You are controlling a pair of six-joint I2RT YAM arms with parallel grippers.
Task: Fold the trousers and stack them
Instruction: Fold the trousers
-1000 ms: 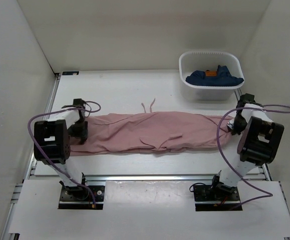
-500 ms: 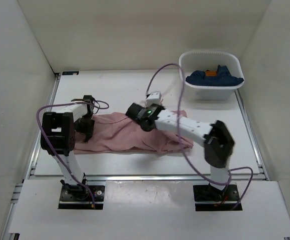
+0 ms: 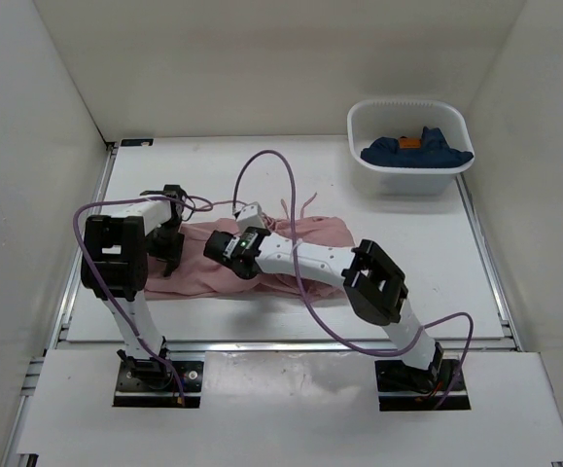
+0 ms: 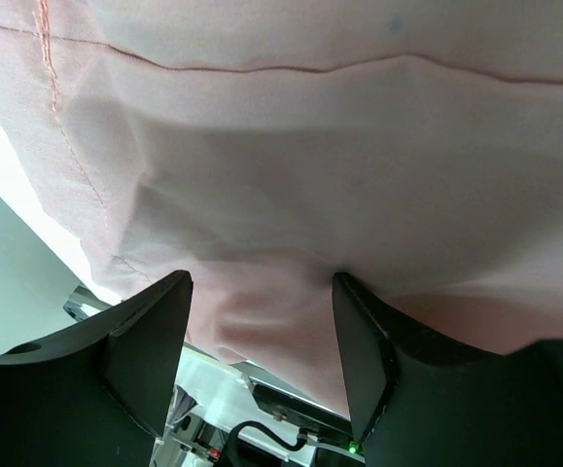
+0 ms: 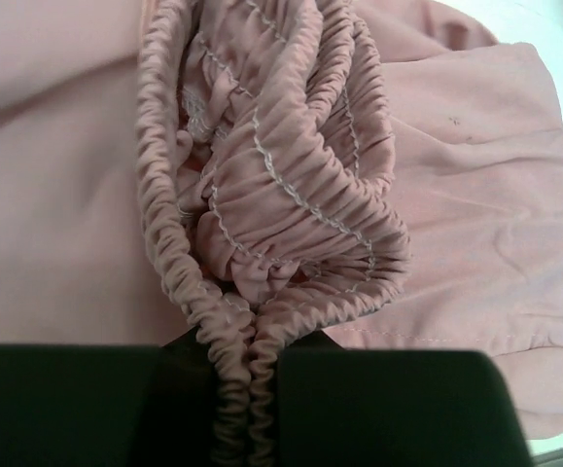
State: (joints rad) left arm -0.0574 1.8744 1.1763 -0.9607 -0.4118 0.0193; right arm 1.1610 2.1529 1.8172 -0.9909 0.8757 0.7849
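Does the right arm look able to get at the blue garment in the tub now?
Likely not: the right end effector is shut on the waistband of the trousers and must let go first. Nothing stands between it and the tub with the blue garment.

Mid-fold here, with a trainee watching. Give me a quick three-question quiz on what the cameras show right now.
1. True or false: the right gripper is shut on the gathered waistband of the trousers.
2. Fill in: the jaws of the left gripper stand ____ over the trousers.
3. Where is the dark blue garment? A) in the white tub B) on the trousers C) in the left gripper

Key: 1 true; 2 open; 3 A.
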